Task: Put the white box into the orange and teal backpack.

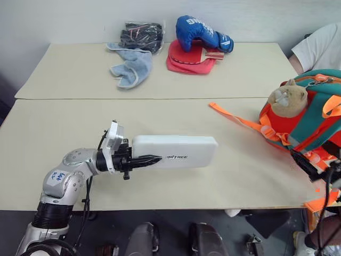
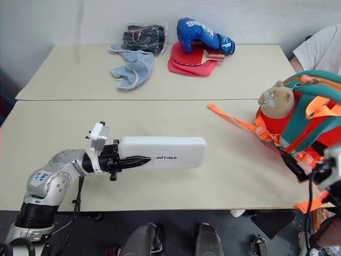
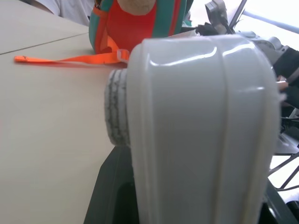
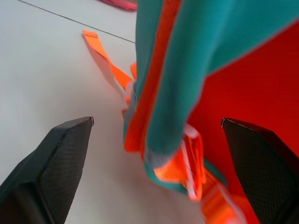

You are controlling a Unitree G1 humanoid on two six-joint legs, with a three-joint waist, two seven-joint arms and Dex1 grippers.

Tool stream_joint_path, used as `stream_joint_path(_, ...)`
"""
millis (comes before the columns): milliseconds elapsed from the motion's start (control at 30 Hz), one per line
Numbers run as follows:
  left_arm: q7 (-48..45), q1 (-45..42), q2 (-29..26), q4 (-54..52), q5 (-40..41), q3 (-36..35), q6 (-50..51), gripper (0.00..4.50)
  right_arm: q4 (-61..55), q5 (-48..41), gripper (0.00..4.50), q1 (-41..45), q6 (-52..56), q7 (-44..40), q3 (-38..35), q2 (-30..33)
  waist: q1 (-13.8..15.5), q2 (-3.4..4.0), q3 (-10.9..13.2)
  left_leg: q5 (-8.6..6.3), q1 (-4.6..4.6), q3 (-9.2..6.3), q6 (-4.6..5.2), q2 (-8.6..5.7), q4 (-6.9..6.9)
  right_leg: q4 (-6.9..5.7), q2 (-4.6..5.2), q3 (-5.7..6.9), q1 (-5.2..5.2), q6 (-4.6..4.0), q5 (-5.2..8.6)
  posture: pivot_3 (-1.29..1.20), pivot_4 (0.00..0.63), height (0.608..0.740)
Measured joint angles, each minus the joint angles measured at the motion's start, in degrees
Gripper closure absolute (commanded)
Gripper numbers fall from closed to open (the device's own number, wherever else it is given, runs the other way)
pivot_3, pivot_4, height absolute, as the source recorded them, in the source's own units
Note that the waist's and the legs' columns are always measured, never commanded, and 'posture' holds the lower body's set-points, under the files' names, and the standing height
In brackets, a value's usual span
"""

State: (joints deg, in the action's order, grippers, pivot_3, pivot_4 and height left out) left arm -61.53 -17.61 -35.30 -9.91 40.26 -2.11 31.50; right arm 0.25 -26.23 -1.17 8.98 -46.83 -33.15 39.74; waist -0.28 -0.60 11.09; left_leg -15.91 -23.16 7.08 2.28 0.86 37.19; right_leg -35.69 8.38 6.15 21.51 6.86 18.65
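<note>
The white box (image 1: 176, 151) lies level just over the table, its long side running left to right. My left gripper (image 1: 146, 160) is shut on the box's left end, one black finger lying across its front face. In the left wrist view the white box (image 3: 201, 130) rises close between the fingers. The orange and teal backpack (image 1: 309, 122) stands at the table's right edge with a tan plush animal (image 1: 287, 98) on it. My right gripper (image 4: 157, 121) is open right at the backpack (image 4: 219, 70), one finger on each side of a teal and orange edge.
A loose orange strap (image 1: 234, 117) trails left from the backpack across the table. On the far table lie a pale blue cloth (image 1: 132, 66), a black bag (image 1: 141, 34), a red paddle case (image 1: 189, 58) and a blue boxing glove (image 1: 200, 32). A person's white sleeve (image 1: 319, 48) shows behind the backpack.
</note>
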Motion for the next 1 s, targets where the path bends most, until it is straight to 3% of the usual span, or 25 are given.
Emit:
stream_joint_path(267,3.34,4.79,-0.73,-2.06,2.02,-6.37,2.41,3.05,11.62,4.35,3.23,14.62,-4.82,-0.54,10.01,-0.36,0.06,0.05,0.03,0.05,-0.03,-0.02,0.11,-0.07,0.10,-0.06,0.08,0.00,-0.05,0.01,0.00,0.00,0.150,0.740)
stream_joint_path(400,8.14,5.56,1.15,-2.86,6.00,-11.54,4.77,3.05,14.42,5.60,4.43,19.73,-7.97,-2.80,15.61,-3.63,-0.18,0.05,0.03,0.08,-0.02,-0.03,0.07,-0.03,0.10,-0.19,0.08,-0.01,-0.03,0.01,0.00,0.00,0.150,0.740)
stream_joint_path(600,14.25,4.79,2.96,-0.63,7.89,-16.32,5.49,3.05,7.46,4.72,4.46,23.86,-6.08,-5.85,25.29,-9.74,-1.24,0.05,0.03,0.11,-0.03,-0.08,0.02,-0.01,0.04,-0.28,0.03,0.03,-0.03,0.01,0.00,0.00,0.150,0.740)
stream_joint_path(800,17.73,4.28,2.99,3.93,7.32,-18.77,5.18,3.05,-7.04,-1.35,4.46,25.06,3.94,-7.97,34.08,-14.29,-1.37,0.04,0.04,0.09,-0.06,-0.09,-0.01,0.02,-0.02,-0.25,-0.01,0.05,0.02,0.01,0.00,0.00,0.150,0.740)
stream_joint_path(900,18.21,4.31,2.85,4.70,7.67,-20.23,5.39,3.05,-15.94,-9.32,4.46,23.81,13.40,-9.68,35.62,-11.86,-1.15,0.02,0.05,0.06,-0.13,-0.15,0.04,-0.02,0.02,-0.22,0.07,0.01,0.01,0.01,0.00,0.00,0.150,0.740)
stream_joint_path(1000,18.32,6.02,0.83,3.25,10.48,-23.49,7.66,3.05,-24.44,-18.75,4.46,19.04,23.72,-13.90,34.22,-1.89,-0.56,-0.06,0.07,-0.11,-0.17,-0.26,0.09,-0.04,0.05,-0.14,0.17,-0.03,-0.04,0.01,0.00,0.00,0.150,0.740)
